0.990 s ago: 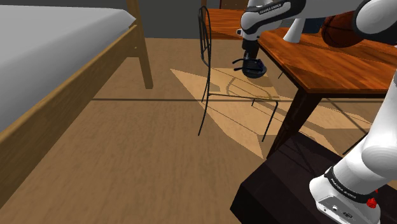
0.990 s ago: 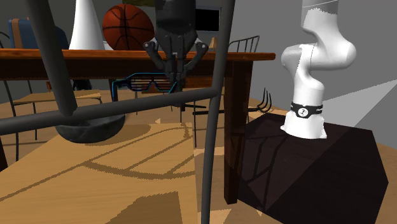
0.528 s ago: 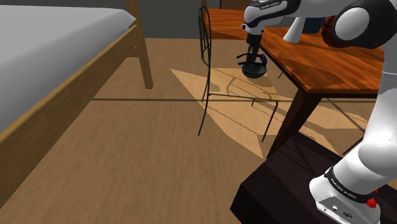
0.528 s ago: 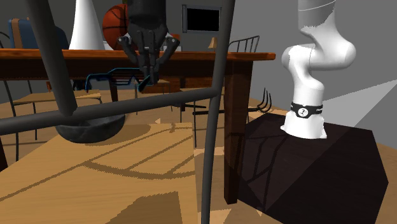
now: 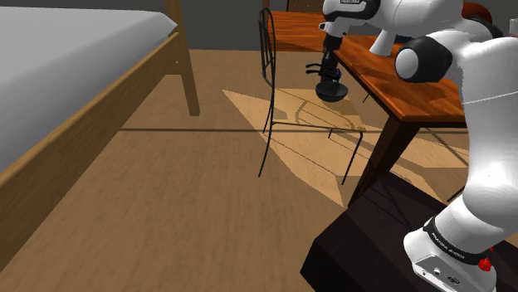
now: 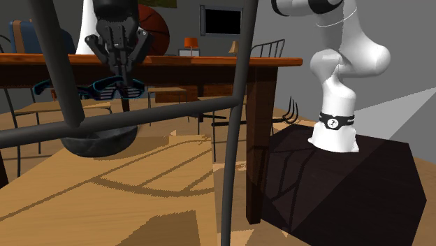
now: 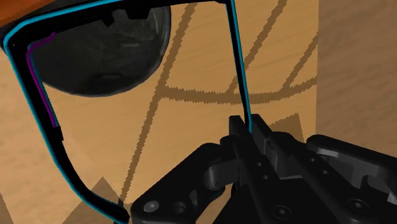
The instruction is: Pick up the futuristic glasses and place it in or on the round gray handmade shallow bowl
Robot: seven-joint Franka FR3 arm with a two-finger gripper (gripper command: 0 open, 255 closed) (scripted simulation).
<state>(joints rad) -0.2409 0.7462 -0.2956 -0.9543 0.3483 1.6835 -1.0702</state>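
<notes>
Saw, in the shoulder view, a bed [image 5: 75, 75] well left of the bowl [image 5: 330, 90], then a wire chair [image 5: 267, 83] nearer it on the same side. Found the gripper [image 5: 327, 71] straight above the bowl, pointing down. Placed the table [image 5: 398, 95] just right of the bowl and the stand [image 5: 365, 240] lower and further right.

In the second exterior view, caught the glasses [image 6: 98, 89] hanging roughly level above the bowl [image 6: 98, 140], apart from it. Noted the gripper [image 6: 123, 70] over the bowl's right half, clamped on the glasses near their right end. Spotted the arm [image 6: 342, 77] far right of the bowl.

In the wrist view, made out the fingers [image 7: 235, 137] pinched on one cyan-edged temple, with the bowl [image 7: 102, 57] beyond, lying between the two temples.
</notes>
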